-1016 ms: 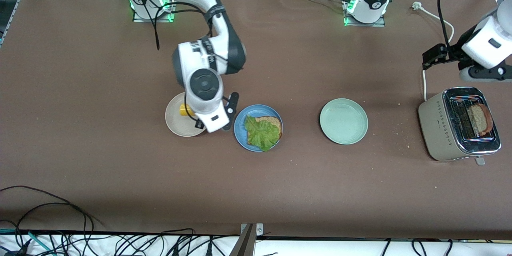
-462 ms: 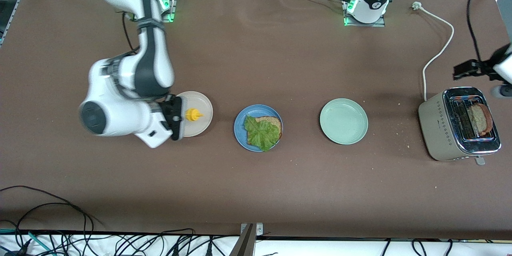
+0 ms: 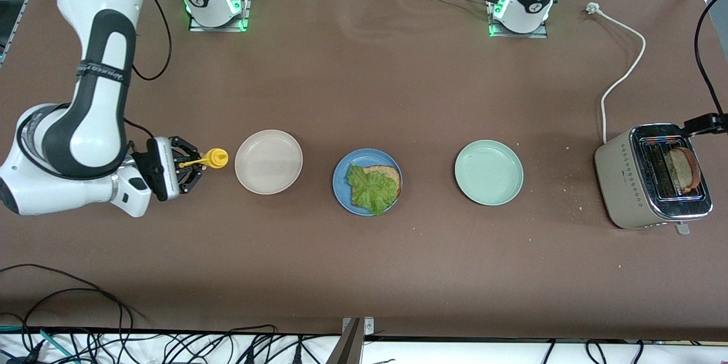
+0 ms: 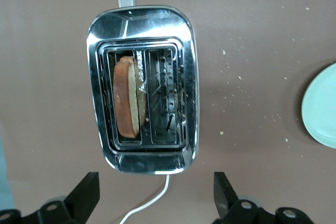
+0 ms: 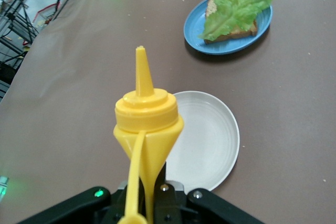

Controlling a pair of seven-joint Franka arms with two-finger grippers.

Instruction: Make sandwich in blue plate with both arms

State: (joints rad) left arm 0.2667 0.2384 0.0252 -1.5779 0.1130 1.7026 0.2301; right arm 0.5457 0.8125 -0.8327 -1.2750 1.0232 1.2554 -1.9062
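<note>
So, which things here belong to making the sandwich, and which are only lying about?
Belong to the job:
- blue plate with bread slice and lettuce
- second slice in the toaster
- left pincer, open over the toaster
- right pincer, shut on the yellow bottle

Lying about:
- beige plate
- pale green plate

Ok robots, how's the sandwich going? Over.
Right gripper shut on yellow squeeze bottle. Left gripper open over silver toaster. Round blue plate: bread, lettuce only.

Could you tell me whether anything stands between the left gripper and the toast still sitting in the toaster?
Nothing visible does. The left gripper is open over the toaster, and the bread slice stands upright in one slot, uncovered from above.
</note>
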